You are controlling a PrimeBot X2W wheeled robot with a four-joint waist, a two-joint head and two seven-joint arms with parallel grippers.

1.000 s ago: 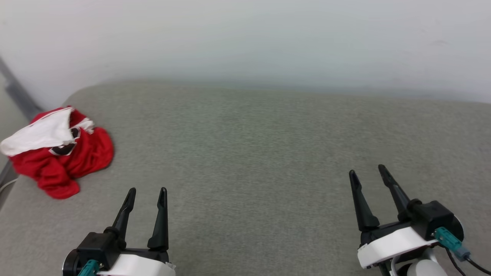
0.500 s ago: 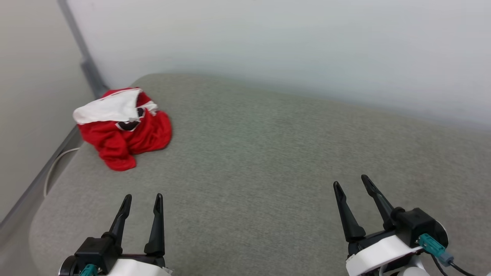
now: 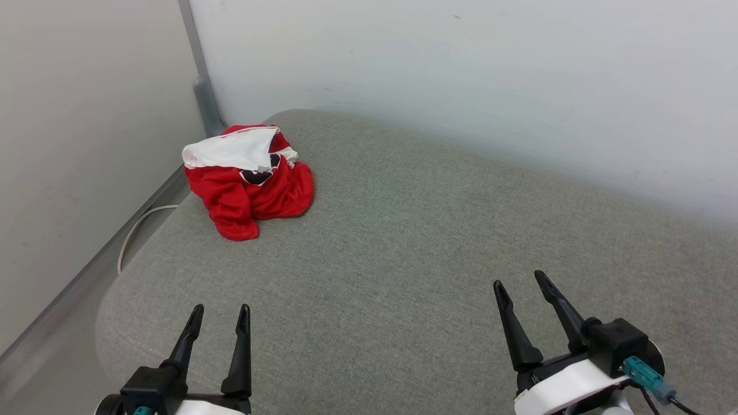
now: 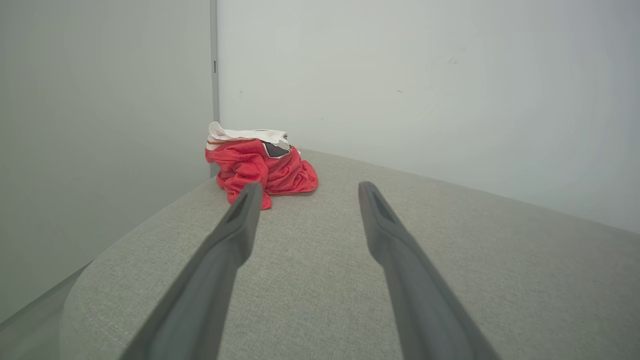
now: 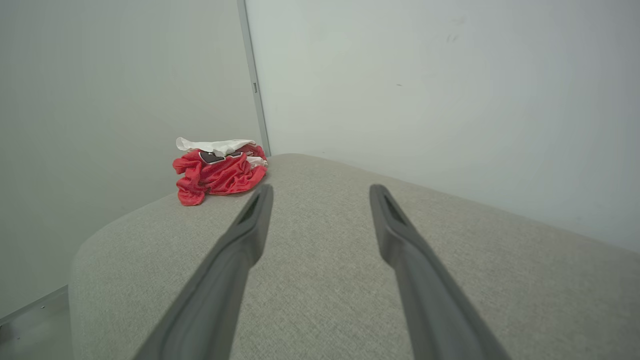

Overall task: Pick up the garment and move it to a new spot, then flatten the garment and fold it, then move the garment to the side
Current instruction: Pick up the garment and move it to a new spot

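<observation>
The garment (image 3: 249, 180) lies crumpled in a heap at the far left corner of the grey cushion (image 3: 403, 248), red with a white fold on top and a patch of black print. The left wrist view shows the garment (image 4: 260, 167) beyond the finger ends, and the right wrist view has the garment (image 5: 220, 172) far off to the left. My left gripper (image 3: 221, 312) hovers open and empty over the cushion's near left edge, well short of the heap. My right gripper (image 3: 520, 282) stands open and empty at the near right.
Pale walls meet in a corner with a grey vertical strip (image 3: 202, 75) just behind the garment. A white cable (image 3: 134, 230) runs down in the gap left of the cushion, along a grey floor rail (image 3: 75, 294). The cushion's rounded left edge (image 3: 115, 300) drops off.
The head camera has swung left, so the garment now appears nearer the picture's middle and the left wall and corner show. Both grippers hold their open pose; the garment itself lies as before.
</observation>
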